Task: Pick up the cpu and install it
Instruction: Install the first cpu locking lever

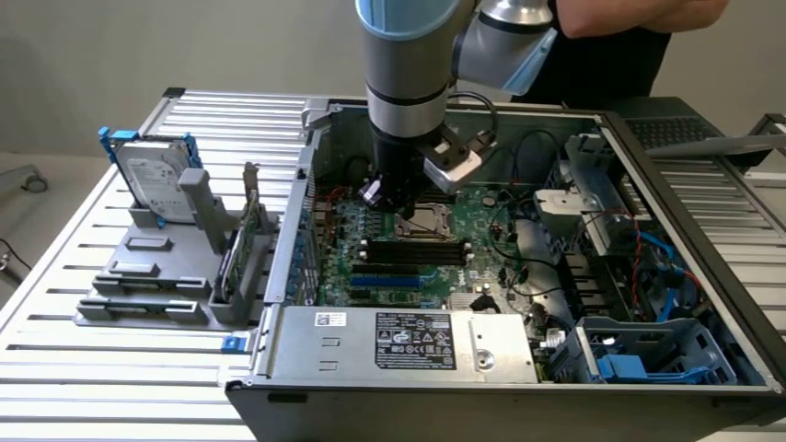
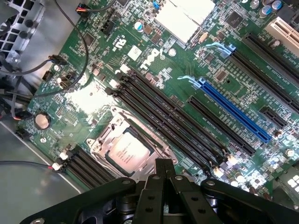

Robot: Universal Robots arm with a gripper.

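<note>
At the near edge of your bench [image 1: 110,387] sits the open computer case [image 1: 516,382], its power supply [image 1: 411,343] nearest the camera and a blue drive cage [image 1: 639,364] at the exterior view's near right. Left of the case you have a grey parts holder [image 1: 154,276] carrying an upright hard drive [image 1: 154,175] with a blue bracket. Farther in lies the motherboard [image 2: 154,70], with black memory slots [image 2: 168,116] and a blue expansion slot [image 2: 233,112]. Beyond those slots, the cpu [image 2: 128,150] already lies flat inside the metal-framed socket [image 2: 110,135], silver face up. Your pincer [image 2: 162,170] hangs just above the socket with fingers together and nothing between them. Judged from this, placing looks done; whether the chip is fully seated, and whether the retaining frame is latched, you cannot tell. The socket's far edge is partly hidden behind the pincer body, and in the exterior view the arm [image 1: 411,55] covers part of it. At the far side a person [image 1: 614,28] stands, cut off by the frame.
</note>
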